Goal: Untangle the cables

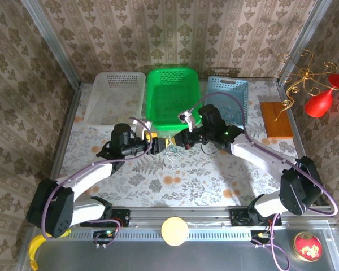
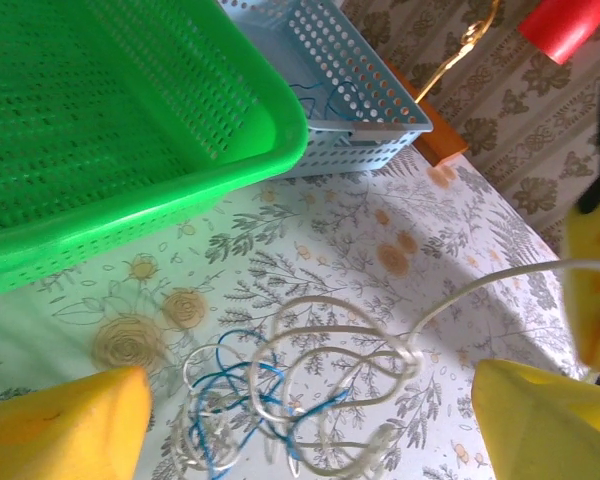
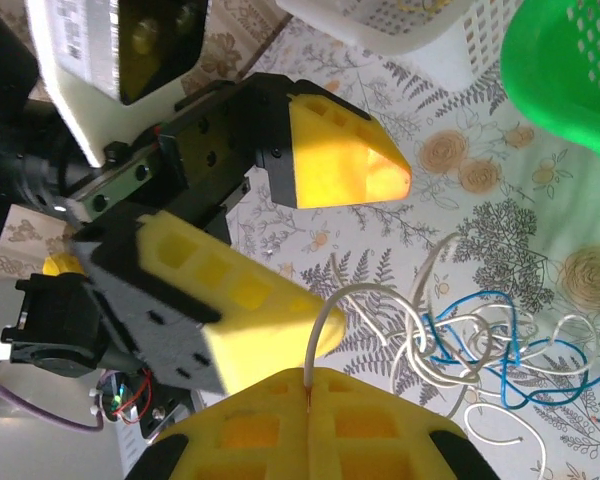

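**Desk:** Nearest the lens?
**Photographer:** Left gripper (image 2: 310,420), gaping wide, holding nothing, straddling the tangle at 6 o'clock.
**Desk:** And opposite?
**Photographer:** Right gripper (image 3: 310,395), clamped tight on the cream cable (image 3: 315,345), strand trailing off toward 3 o'clock.
**Desk:** The knot itself?
**Photographer:** Cream loops threaded through the blue cable (image 2: 250,368), hanging above the floral tabletop (image 2: 430,200). Beyond: green basket (image 2: 280,130) at 10 o'clock, blue basket (image 2: 360,90) at 1.

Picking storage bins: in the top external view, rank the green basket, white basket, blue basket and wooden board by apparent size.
Largest: green basket, though white basket looks nearly alike.
Then blue basket, partly behind the right arm.
Smallest: wooden board.
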`<state>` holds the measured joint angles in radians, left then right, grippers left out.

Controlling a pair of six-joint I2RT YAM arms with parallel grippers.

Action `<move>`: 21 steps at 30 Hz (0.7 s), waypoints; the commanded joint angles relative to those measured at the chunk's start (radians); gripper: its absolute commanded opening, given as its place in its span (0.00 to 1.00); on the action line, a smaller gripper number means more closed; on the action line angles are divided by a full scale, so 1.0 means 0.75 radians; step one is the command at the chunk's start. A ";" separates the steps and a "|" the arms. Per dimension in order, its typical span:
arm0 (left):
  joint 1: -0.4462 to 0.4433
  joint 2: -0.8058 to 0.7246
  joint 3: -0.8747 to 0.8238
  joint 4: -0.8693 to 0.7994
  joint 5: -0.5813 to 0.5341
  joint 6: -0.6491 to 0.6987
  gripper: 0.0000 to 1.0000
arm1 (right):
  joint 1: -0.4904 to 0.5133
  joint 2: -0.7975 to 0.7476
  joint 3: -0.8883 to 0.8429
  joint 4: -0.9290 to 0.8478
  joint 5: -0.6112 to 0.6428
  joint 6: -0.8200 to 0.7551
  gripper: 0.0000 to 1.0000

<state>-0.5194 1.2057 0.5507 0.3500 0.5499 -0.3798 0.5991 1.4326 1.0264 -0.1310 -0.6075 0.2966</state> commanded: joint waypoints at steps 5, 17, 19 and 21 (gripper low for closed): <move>-0.041 0.074 0.040 0.095 0.054 -0.012 0.86 | 0.021 0.023 0.030 0.045 -0.047 0.035 0.00; -0.067 0.221 0.026 0.293 -0.037 -0.039 0.76 | 0.062 -0.047 -0.004 0.111 -0.078 0.107 0.00; -0.077 0.242 0.036 0.306 -0.039 -0.041 0.73 | 0.062 -0.097 -0.011 0.134 -0.082 0.122 0.00; -0.088 0.264 0.045 0.318 -0.041 -0.038 0.70 | 0.062 -0.104 -0.010 0.141 -0.082 0.126 0.00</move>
<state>-0.5713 1.3884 0.5545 0.5293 0.5339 -0.4011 0.6376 1.4029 1.0256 -0.0856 -0.6197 0.3672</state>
